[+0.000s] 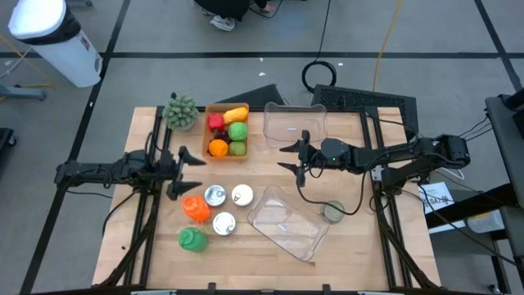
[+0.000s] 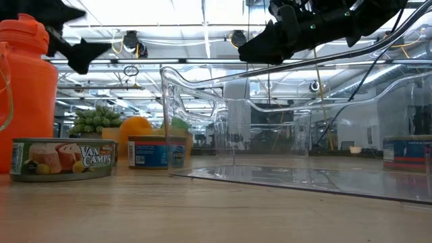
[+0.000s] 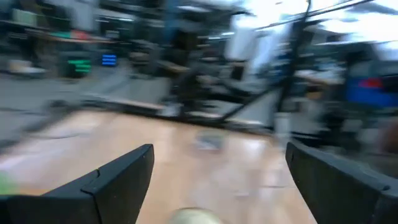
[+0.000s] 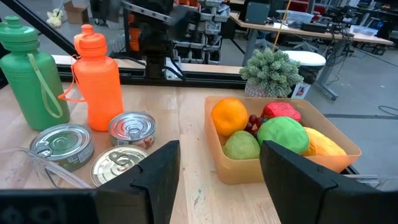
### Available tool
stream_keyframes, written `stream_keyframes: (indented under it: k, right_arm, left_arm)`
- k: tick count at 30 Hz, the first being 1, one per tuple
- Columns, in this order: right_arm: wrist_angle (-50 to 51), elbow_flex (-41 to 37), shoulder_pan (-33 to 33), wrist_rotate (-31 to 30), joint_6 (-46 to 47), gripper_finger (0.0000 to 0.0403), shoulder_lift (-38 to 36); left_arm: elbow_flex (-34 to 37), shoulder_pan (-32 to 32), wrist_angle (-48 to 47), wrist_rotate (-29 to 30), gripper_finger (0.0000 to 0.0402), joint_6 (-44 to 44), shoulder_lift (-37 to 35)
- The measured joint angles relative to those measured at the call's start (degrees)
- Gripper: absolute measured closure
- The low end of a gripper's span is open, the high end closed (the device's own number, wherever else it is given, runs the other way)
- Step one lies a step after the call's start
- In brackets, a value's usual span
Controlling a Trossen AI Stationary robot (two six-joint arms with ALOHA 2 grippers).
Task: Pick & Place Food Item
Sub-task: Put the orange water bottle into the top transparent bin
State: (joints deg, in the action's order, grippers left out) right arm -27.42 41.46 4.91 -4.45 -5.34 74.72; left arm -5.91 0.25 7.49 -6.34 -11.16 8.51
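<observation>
A tan box (image 1: pixel 227 131) at the table's far middle holds an orange (image 4: pixel 229 116), two green fruits (image 4: pixel 283 135), a red fruit (image 4: pixel 281 111) and a yellow one (image 1: pixel 236 113). My right gripper (image 1: pixel 288 156) hovers open, right of the box, pointing toward it, with nothing between its fingers (image 4: pixel 155 177). My left gripper (image 1: pixel 185 174) stands open at the table's left, above the orange bottle (image 1: pixel 195 207) and the cans (image 1: pixel 214 195), holding nothing. Its wrist view is blurred.
Three cans (image 1: pixel 223 223) and a green bottle (image 1: pixel 192 238) stand near the front left. A clear tub (image 1: pixel 295 127) sits behind the right gripper and another (image 1: pixel 288 221) lies in front of it. A fourth can (image 1: pixel 333 211) is at the right, a small plant (image 1: pixel 180 112) at the far left.
</observation>
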Motion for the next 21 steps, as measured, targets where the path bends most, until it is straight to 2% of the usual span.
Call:
stream_keyframes:
  k: [3, 6, 9, 13, 17, 21]
  right_arm:
    - [0.0, 0.0, 0.0, 0.0, 0.0, 0.0193, 0.0]
    - [0.0, 0.0, 0.0, 0.0, 0.0, 0.0193, 0.0]
    - [-0.2, 0.0, 0.0, 0.0, 0.0, 0.0193, 0.0]
    - [-0.2, 0.0, 0.0, 0.0, 0.0, 0.0193, 0.0]
    - [-0.2, 0.0, 0.0, 0.0, 0.2, 0.0193, 0.0]
    - [-0.2, 0.0, 0.0, 0.0, 0.1, 0.0193, 0.0]
  left_arm:
    - [0.0, 0.0, 4.4, -6.7, 0.0033, -4.8, 0.0]
    - [0.0, 0.0, 6.8, -8.8, 0.0033, -9.4, 0.0]
    - [0.0, 0.0, 6.0, -7.9, 0.0029, -10.2, 0.2]
    - [0.0, 0.0, 6.6, -2.6, 0.0026, -14.2, 2.6]
    - [-1.9, 0.0, 7.5, -4.6, 0.0025, -16.9, 6.0]
    - [-8.5, 0.0, -2.8, -4.3, 0.0025, -18.6, 9.3]
